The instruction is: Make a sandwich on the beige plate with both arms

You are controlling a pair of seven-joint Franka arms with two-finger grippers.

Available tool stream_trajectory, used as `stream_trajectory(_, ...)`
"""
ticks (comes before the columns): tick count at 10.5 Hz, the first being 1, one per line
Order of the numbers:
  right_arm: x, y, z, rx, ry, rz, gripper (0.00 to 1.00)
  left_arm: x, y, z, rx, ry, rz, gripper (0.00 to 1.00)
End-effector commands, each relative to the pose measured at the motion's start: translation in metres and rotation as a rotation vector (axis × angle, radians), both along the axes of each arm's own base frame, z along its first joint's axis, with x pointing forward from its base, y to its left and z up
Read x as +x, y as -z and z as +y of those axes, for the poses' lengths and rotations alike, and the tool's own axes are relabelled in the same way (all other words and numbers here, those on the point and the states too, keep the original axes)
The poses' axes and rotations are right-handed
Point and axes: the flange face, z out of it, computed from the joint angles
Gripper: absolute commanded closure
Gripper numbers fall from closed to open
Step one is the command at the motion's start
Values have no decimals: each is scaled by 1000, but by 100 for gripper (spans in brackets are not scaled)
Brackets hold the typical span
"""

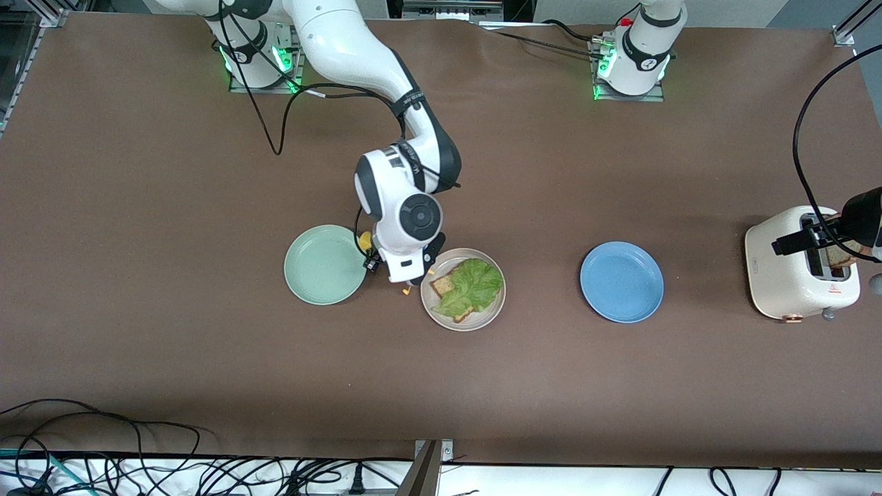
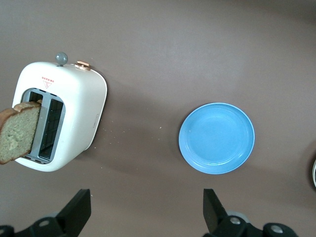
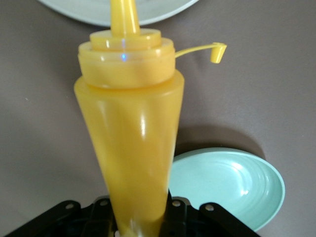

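Near the middle of the table in the front view, the beige plate (image 1: 493, 308) carries one slice of wholemeal bread (image 1: 444, 285) with a ruffled lettuce leaf (image 1: 472, 286) laid over it; the second slice is not on it yet. The right gripper (image 1: 408, 281) hangs just beside that plate's rim, between it and the mint-green plate (image 1: 324, 265), with a bit of yellow showing under the wrist. Toward the left arm's end, the blue plate (image 1: 621, 281) lies empty, and the left gripper (image 1: 816, 238) hovers over the white toaster (image 1: 792, 275) close to that edge of the table.

From the left wrist view, the left gripper (image 2: 145, 212) has its fingers spread wide with nothing between them; a slice of toast (image 2: 19, 132) stands up out of one toaster (image 2: 79, 113) slot, and the blue plate (image 2: 217, 138) sits well apart.

From the right wrist view, the right gripper (image 3: 136, 217) is clamped around the base of a yellow squeeze bottle (image 3: 131, 133), nozzle pointing away from the wrist, its cap (image 3: 217, 51) flipped off on its tether.

The step in hand looks like saucing the lettuce. To do it well, bring the nozzle over the leaf's middle, tip it downward, squeeze gently, and keep clear of the rim
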Motion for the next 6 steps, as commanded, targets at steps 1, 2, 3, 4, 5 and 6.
stream_trajectory(1, -5, 3, 8, -101, -35, -38, 100, -2, -3, 0, -18, 8, -2, 0)
stream_trajectory(2, -7, 7, 10, -112, -43, -39, 100, -2, -3, 0, -19, 9, -2, 0)
stream_trajectory(3, -8, 8, 11, -115, -45, -39, 100, -2, -3, 0, -19, 11, -2, 0)
stream_trajectory(4, -7, 8, 11, -114, -45, -40, 100, -2, -2, 1, -19, 10, -2, 0)
stream_trajectory(5, -8, 8, 12, -112, -47, -41, 100, -1, -1, 0, -19, 11, -1, 0)
stream_trajectory(6, -6, 7, 11, -108, -47, -43, 100, -1, -1, 1, -18, 10, 0, 0)
